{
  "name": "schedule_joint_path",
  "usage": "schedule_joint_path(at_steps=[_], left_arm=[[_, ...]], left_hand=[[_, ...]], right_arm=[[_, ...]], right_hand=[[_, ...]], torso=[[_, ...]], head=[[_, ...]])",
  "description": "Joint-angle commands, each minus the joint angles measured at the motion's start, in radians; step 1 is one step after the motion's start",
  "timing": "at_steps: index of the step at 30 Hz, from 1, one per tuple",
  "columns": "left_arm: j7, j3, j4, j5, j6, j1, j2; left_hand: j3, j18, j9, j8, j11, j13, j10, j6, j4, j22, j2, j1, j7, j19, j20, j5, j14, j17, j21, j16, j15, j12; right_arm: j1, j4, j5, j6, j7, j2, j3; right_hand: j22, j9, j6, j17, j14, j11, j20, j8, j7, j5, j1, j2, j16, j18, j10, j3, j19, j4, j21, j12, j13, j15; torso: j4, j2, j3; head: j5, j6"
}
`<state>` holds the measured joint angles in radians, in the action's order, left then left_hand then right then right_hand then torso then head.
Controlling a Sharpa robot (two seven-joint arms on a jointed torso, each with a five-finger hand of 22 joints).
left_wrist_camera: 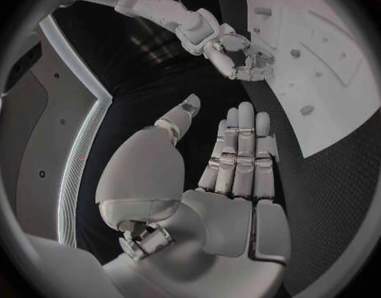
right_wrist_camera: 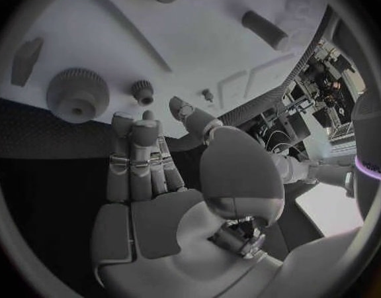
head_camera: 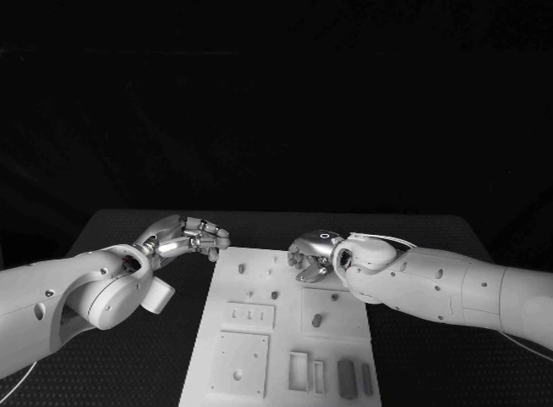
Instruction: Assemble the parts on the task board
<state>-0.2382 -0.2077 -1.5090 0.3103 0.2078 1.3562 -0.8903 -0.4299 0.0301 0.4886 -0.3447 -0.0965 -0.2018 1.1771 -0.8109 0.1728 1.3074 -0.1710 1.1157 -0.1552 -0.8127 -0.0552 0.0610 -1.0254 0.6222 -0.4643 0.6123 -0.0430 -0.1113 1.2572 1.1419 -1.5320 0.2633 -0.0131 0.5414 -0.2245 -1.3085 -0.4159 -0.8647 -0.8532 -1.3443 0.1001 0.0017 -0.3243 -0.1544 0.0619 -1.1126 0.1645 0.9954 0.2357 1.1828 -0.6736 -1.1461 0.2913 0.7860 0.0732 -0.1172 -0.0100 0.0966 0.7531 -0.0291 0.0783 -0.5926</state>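
White task board (head_camera: 282, 339) lies mid-table, parts on it: large gear (right_wrist_camera: 77, 94) and small gear (right_wrist_camera: 141, 90) near right hand (head_camera: 315, 254). Both hands hold nothing; left hand (head_camera: 185, 237) beside the board's far corner, fingers loosely apart. Judged: approach step; next, grasp a gear.

Bare counter (head_camera: 130, 356) lies open along the lower left of the head view, beside the board (head_camera: 282, 339). The left hand (head_camera: 185, 237) blocks the board's upper left corner and the right hand (head_camera: 315, 254) hangs over its upper right edge; between them stand a few small pegs (right_wrist_camera: 141, 91).
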Motion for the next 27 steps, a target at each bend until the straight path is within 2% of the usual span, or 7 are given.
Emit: schedule_joint_path(at_steps=[1,8,9,14,18,21,27], left_arm=[[-0.007,0.000,-0.008,-0.013,0.002,0.000,0.000],[-0.007,0.000,-0.011,-0.013,0.004,0.000,-0.001],[-0.007,0.000,-0.011,-0.014,0.004,0.000,-0.002],[-0.007,0.000,-0.001,-0.018,0.007,0.000,-0.001],[-0.007,0.000,0.006,-0.023,0.008,0.000,-0.001],[-0.007,0.000,0.010,-0.023,0.008,0.000,-0.002],[-0.007,0.000,0.018,-0.023,0.008,0.001,-0.002]], left_hand=[[-0.007,0.001,0.002,0.004,-0.006,-0.001,-0.001,0.000,0.002,0.016,-0.002,-0.008,-0.005,0.010,0.000,0.002,0.007,-0.001,0.000,-0.007,-0.002,0.005],[-0.007,0.001,0.002,0.004,-0.006,-0.001,-0.001,0.000,0.002,0.015,-0.002,-0.009,-0.005,0.010,0.000,0.002,0.007,-0.002,-0.001,-0.007,-0.002,0.006],[-0.007,0.001,0.002,0.004,-0.006,-0.001,-0.001,0.000,0.002,0.015,-0.002,-0.009,-0.005,0.010,0.000,0.002,0.007,-0.002,-0.001,-0.007,-0.002,0.006],[-0.007,0.002,0.002,0.005,-0.005,-0.001,-0.001,0.000,0.002,0.015,-0.002,-0.010,-0.004,0.010,0.000,0.002,0.007,-0.002,-0.001,-0.007,-0.003,0.007],[-0.007,0.002,0.002,0.005,-0.005,-0.002,-0.002,0.000,0.002,0.015,-0.002,-0.010,-0.004,0.011,0.000,0.002,0.007,-0.002,-0.001,-0.007,-0.003,0.007],[-0.007,0.002,0.003,0.005,-0.005,-0.002,-0.002,0.000,0.002,0.015,-0.002,-0.010,-0.004,0.011,0.000,0.002,0.007,-0.002,-0.001,-0.007,-0.003,0.007],[-0.008,0.002,0.003,0.006,-0.005,-0.002,-0.002,0.001,0.003,0.015,-0.003,-0.010,-0.004,0.011,0.001,0.002,0.007,-0.002,-0.001,-0.007,-0.003,0.008]], right_arm=[[-0.001,-0.004,-0.043,0.008,-0.021,-0.007,0.000],[-0.002,-0.003,-0.065,0.021,-0.037,-0.001,-0.001],[-0.002,-0.004,-0.065,0.026,-0.037,0.000,-0.001],[-0.002,0.003,-0.064,0.048,-0.036,0.006,-0.002],[-0.002,0.024,-0.062,0.053,-0.035,0.023,-0.001],[-0.001,0.038,-0.060,0.056,-0.035,0.036,-0.001],[0.017,0.076,-0.047,0.042,-0.030,0.064,-0.001]], right_hand=[[-0.020,0.002,-0.001,0.003,0.008,-0.002,0.000,0.008,-0.006,-0.003,0.002,0.010,0.007,0.026,0.018,-0.011,0.009,-0.001,0.006,0.002,-0.004,-0.005],[-0.020,0.006,0.004,0.006,0.009,-0.007,-0.001,0.012,-0.007,-0.006,0.006,0.018,0.010,0.026,0.032,-0.015,0.010,-0.001,0.008,0.007,-0.010,-0.010],[-0.019,0.006,0.004,0.008,0.010,-0.009,0.000,0.012,-0.007,-0.005,0.010,0.028,0.011,0.026,0.039,-0.014,0.011,-0.001,0.009,0.010,-0.013,-0.012],[-0.018,0.008,0.004,0.013,0.011,-0.004,-0.001,0.013,-0.007,-0.003,0.012,0.040,0.013,0.026,0.018,-0.023,0.012,-0.002,0.011,-0.003,-0.013,-0.007],[-0.017,0.011,0.006,0.017,0.011,0.006,-0.001,0.015,-0.006,0.003,0.019,0.055,0.018,0.026,-0.012,-0.030,0.010,-0.003,0.014,-0.011,-0.006,0.002],[-0.017,0.011,0.006,0.018,0.010,0.007,-0.001,0.015,-0.006,0.005,0.022,0.057,0.021,0.026,-0.015,-0.031,0.009,-0.003,0.015,-0.010,-0.006,0.003],[-0.018,0.012,0.005,0.017,0.007,0.008,-0.003,0.015,-0.005,0.008,0.027,0.061,0.028,0.026,-0.019,-0.029,0.004,-0.003,0.020,-0.008,-0.005,0.004]], torso=[[0.0057,0.007,-0.0023],[0.0052,0.008,-0.0027],[0.0040,0.007,-0.0021],[0.0000,0.008,-0.0016],[-0.0001,0.008,-0.0012],[-0.0002,0.008,-0.0017],[-0.0009,0.011,-0.0020]], head=[[0.001,0.002],[0.002,-0.001],[0.001,-0.001],[-0.002,0.004],[-0.003,0.006],[-0.002,0.007],[0.000,0.012]])
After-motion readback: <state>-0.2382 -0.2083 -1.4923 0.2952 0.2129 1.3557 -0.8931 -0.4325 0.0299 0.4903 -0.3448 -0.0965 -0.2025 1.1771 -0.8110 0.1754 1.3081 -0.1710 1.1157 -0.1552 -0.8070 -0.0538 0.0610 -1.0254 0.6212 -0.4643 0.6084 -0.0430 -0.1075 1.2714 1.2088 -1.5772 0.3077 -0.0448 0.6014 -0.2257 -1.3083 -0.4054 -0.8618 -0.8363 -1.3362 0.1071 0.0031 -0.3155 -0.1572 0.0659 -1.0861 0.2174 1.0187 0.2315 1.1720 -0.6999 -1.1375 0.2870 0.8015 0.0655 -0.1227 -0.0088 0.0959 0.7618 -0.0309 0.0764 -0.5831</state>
